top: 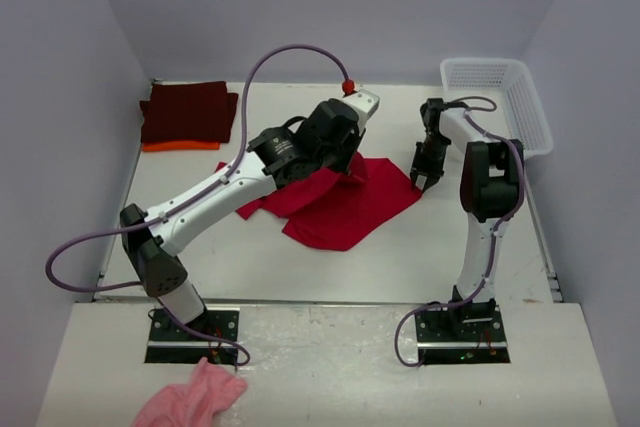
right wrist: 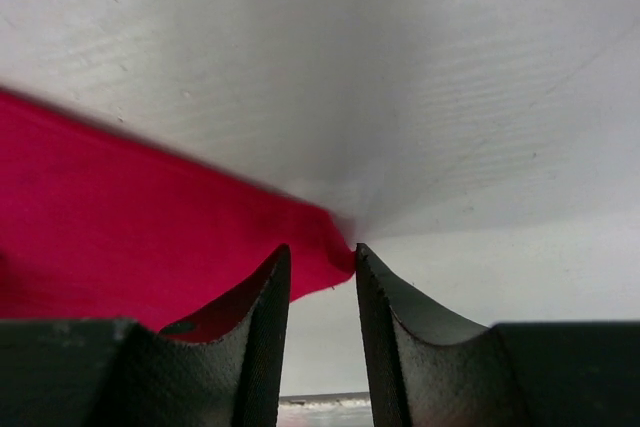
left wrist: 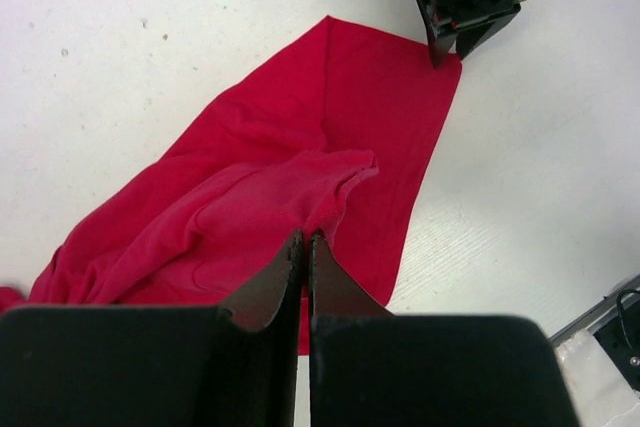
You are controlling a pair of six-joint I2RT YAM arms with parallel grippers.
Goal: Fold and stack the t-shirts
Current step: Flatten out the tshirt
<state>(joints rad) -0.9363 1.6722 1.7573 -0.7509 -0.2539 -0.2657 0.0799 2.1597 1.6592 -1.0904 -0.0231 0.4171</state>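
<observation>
The bright red t-shirt (top: 345, 209) lies crumpled in the middle of the table. My left gripper (top: 356, 169) is shut on a raised fold of it (left wrist: 330, 187), its jaws pressed together (left wrist: 305, 239). My right gripper (top: 423, 183) is low over the shirt's right corner. Its jaws stand apart (right wrist: 322, 255), with the corner tip (right wrist: 318, 237) between them. It also shows in the left wrist view (left wrist: 452, 45). The dark maroon t-shirt (top: 188, 110) lies folded at the back left on the orange t-shirt (top: 178, 146), of which only an edge shows.
A white plastic basket (top: 500, 97) stands at the back right. A small pink fluffy cloth (top: 195, 397) lies on the near ledge by the left arm's base. Grey walls enclose the table on three sides.
</observation>
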